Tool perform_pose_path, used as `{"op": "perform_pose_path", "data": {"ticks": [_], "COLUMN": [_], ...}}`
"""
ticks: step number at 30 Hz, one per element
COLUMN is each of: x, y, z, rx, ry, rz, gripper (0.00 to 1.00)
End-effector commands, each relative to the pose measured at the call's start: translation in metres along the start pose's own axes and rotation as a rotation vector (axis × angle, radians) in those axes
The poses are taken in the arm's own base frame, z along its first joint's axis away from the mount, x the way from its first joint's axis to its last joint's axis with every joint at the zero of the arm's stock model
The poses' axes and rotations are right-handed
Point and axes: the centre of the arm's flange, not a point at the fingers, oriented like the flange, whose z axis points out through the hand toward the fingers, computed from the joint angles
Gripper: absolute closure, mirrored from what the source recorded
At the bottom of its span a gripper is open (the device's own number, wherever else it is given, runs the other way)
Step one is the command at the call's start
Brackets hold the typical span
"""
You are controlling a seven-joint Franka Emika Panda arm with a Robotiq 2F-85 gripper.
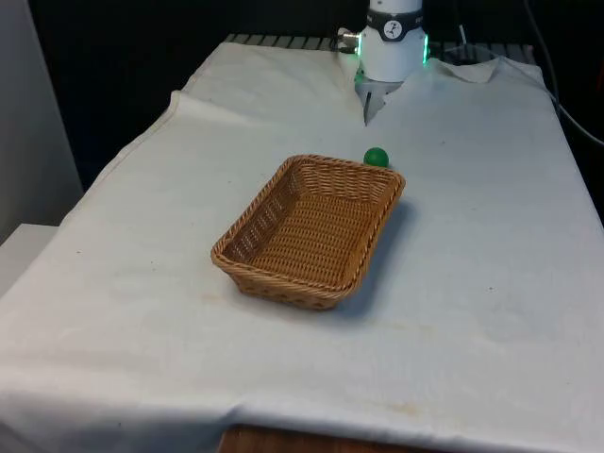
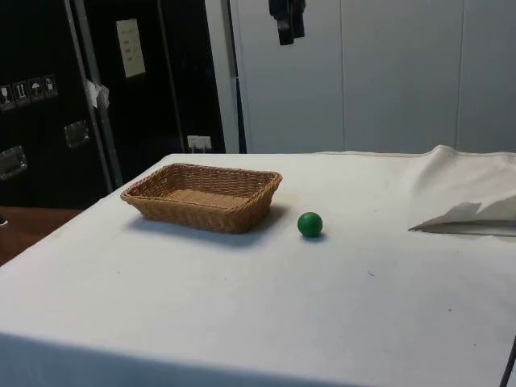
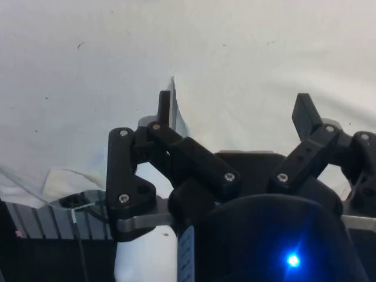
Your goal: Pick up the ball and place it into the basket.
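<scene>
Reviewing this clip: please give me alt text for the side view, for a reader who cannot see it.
A small green ball sits on the white cloth beside an empty wicker basket, close to it but not touching. The black claw hangs high above, well clear of both.

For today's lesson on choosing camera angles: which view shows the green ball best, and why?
The side view: the ball sits whole on the cloth, apart from the basket. In the front view the ball is partly hidden behind the basket's far rim.
</scene>
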Motion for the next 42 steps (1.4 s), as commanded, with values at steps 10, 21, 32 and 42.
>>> {"op": "perform_pose_path", "data": {"ticks": [10, 21, 32, 42], "x": [-0.011, -0.023, -0.027, -0.028], "y": [-0.003, -0.006, -0.015, -0.02], "z": [0.002, 0.024, 0.055, 0.08], "rx": [0.009, 0.03, 0.041, 0.038], "ry": [0.013, 0.03, 0.047, 0.069], "rz": [0.002, 0.004, 0.045, 0.066], "gripper": [0.0, 0.0, 0.0, 0.0]}}
